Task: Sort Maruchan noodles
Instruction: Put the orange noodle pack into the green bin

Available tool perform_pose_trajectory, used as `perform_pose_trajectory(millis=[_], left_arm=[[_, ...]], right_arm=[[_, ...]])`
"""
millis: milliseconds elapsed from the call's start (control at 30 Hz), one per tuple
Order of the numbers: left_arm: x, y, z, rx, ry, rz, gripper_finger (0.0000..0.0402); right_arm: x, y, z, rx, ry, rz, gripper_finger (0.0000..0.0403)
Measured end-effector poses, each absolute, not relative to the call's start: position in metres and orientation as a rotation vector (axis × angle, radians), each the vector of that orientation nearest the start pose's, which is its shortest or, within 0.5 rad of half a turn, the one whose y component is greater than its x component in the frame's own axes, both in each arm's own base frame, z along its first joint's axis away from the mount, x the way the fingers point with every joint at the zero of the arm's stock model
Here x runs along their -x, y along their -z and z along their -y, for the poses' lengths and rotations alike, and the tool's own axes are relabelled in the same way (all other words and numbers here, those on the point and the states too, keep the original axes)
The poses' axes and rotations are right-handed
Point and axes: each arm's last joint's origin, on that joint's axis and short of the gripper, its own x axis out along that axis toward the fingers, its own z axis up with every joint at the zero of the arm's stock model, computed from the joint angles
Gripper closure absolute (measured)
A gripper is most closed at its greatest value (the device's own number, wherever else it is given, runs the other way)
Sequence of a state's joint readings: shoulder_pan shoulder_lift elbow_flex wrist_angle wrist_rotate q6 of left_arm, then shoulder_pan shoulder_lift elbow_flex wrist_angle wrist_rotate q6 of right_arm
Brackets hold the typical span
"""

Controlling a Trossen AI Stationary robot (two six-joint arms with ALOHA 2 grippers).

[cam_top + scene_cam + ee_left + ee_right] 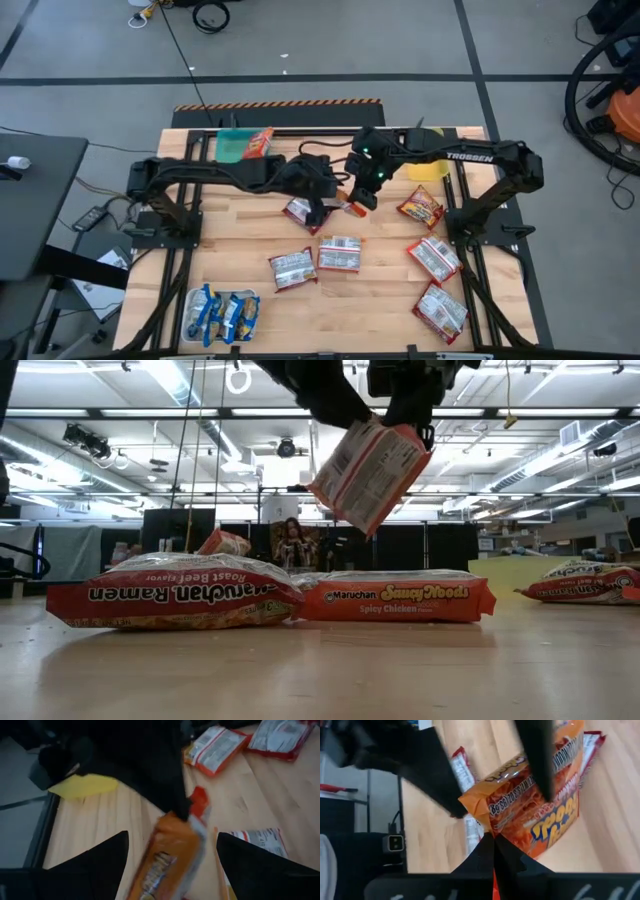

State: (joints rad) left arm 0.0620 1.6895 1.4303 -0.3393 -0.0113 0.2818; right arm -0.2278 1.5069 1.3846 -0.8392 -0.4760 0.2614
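My right gripper (362, 197) is over the table's middle, shut on an orange noodle packet (370, 472) that hangs in the air. My left gripper (326, 207) is open right beside it. In the left wrist view its two fingers stand on either side of the orange packet (167, 855) with gaps showing. A red-and-white packet (300, 212) lies flat on the table under the left gripper. Two more red-and-white packets (293, 268) (340, 254) lie flat nearer the near edge. In the low view they are the Roast Beef packet (175, 592) and the Spicy Chicken packet (395, 597). My right gripper pinches the orange packet between its two shut fingers by one end edge (492, 827), which shows red (199, 800) in the left wrist view. The fingers come from above. The packet is lifted clear of the table and hangs tilted below them.
A teal tray (230, 148) with an orange packet (261, 142) sits at the far edge, a yellow tray (428, 172) at far right. Blue-and-yellow packets (222, 312) lie at the near left corner. Two red-and-white packets (420, 207) (433, 257) (440, 308) and an orange-and-red one lie on the right.
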Motion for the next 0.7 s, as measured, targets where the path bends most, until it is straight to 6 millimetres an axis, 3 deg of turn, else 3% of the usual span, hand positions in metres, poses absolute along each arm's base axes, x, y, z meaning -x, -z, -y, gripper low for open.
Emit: perform_pose_trajectory(millis=[233,367,533,700], left_arm=[[-0.389,-0.294,-0.023,-0.302,0.092,-0.632,0.0114],[-0.391,-0.292,-0.021,-0.311,0.124,-0.625,0.0164],[-0.39,-0.292,-0.019,-0.336,0.122,-0.642,0.0268],[-0.378,-0.299,-0.019,-0.378,0.013,-0.736,0.028]], right_arm=[[-0.309,-0.324,0.05,-0.593,-0.144,-0.878,0.0398],[-0.31,-0.326,0.049,-0.617,-0.141,-0.858,0.0398],[-0.31,-0.328,0.051,-0.622,-0.061,-0.844,0.0387],[-0.303,-0.347,0.053,-0.61,0.002,-0.722,0.0343]])
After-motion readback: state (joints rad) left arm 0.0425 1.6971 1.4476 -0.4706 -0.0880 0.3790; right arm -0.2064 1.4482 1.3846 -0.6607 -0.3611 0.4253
